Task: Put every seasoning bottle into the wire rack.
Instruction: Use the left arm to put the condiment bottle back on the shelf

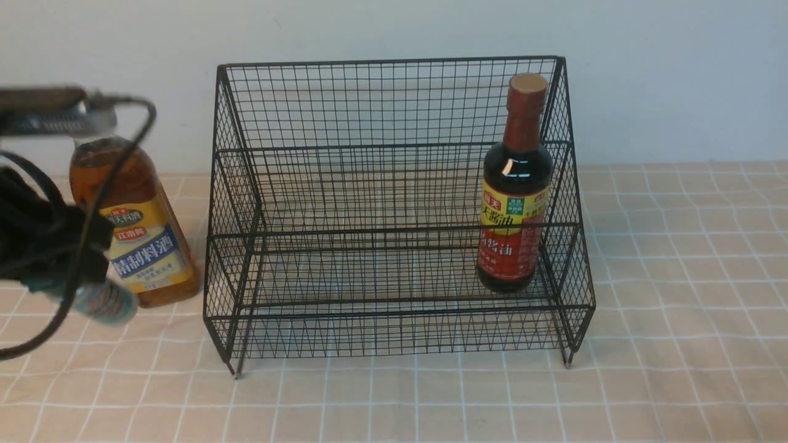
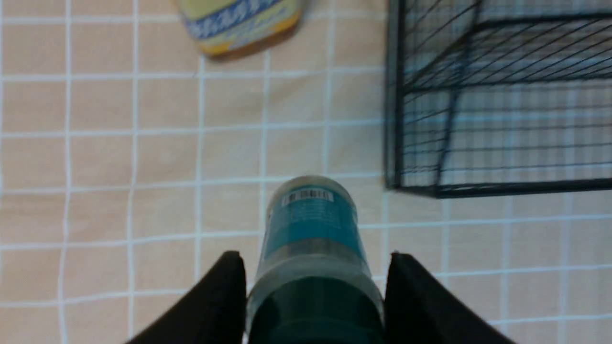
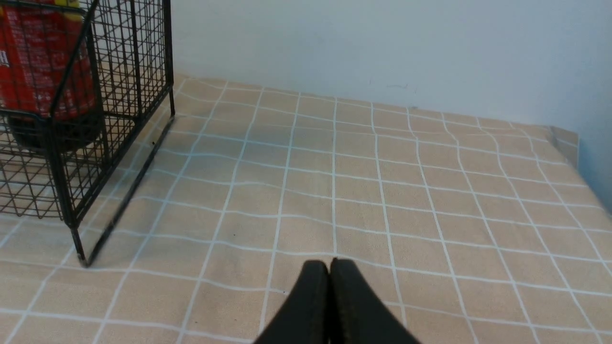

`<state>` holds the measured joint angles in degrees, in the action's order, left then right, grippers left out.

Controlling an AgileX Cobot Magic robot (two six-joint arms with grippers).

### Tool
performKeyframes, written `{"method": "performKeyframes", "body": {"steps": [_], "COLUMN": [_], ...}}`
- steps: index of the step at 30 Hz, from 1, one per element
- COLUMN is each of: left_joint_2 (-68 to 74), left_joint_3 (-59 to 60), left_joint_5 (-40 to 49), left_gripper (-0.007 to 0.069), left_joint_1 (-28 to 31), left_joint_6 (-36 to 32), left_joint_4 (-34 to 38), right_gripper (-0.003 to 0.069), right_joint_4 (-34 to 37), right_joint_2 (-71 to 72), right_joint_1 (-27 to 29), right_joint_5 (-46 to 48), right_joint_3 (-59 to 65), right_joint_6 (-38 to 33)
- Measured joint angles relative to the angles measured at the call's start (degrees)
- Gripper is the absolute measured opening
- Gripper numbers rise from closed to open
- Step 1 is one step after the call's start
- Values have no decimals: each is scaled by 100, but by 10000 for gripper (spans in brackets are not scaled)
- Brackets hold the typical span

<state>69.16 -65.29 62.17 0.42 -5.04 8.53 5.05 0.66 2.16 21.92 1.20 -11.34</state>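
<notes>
My left gripper is shut on the tiny clear shaker, its dark fingers pressed against both sides near the green cap. In the front view the shaker hangs tilted below the left arm at the far left, in front of the tall amber bottle, which stands on the cloth left of the wire rack. The dark sauce bottle stands upright on the rack's lower tier at its right end. My right gripper is shut and empty, low over the cloth to the right of the rack.
The left arm's black cables hang in front of the amber bottle. A pale wall runs close behind the rack. The checked tablecloth covers the table, and its right edge shows in the right wrist view.
</notes>
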Motion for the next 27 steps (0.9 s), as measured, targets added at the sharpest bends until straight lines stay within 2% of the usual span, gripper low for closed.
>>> {"method": "performKeyframes", "body": {"steps": [4, 7, 10, 14, 21, 27], "left_joint_2": [-165, -61, 255, 871, 1599, 1993], "left_joint_3": [-282, -454, -465, -465, -465, -465], "left_joint_5": [-2, -22, -181, -493, -974, -1003], "left_gripper": [332, 332, 332, 332, 332, 332], "left_joint_1": [-445, -1120, -1748, -2309, -2506, -2506], "left_joint_6": [-77, -18, 295, 775, 893, 887], "left_joint_4": [159, 107, -192, -666, -975, -1187], "right_gripper": [-15, -15, -15, -15, -15, -15], "right_joint_4": [0, 0, 0, 0, 0, 0], "right_joint_2": [0, 0, 0, 0, 0, 0], "right_joint_1": [0, 0, 0, 0, 0, 0], "right_joint_5": [0, 0, 0, 0, 0, 0], "right_joint_3": [0, 0, 0, 0, 0, 0], "right_joint_6": [0, 0, 0, 0, 0, 0]}}
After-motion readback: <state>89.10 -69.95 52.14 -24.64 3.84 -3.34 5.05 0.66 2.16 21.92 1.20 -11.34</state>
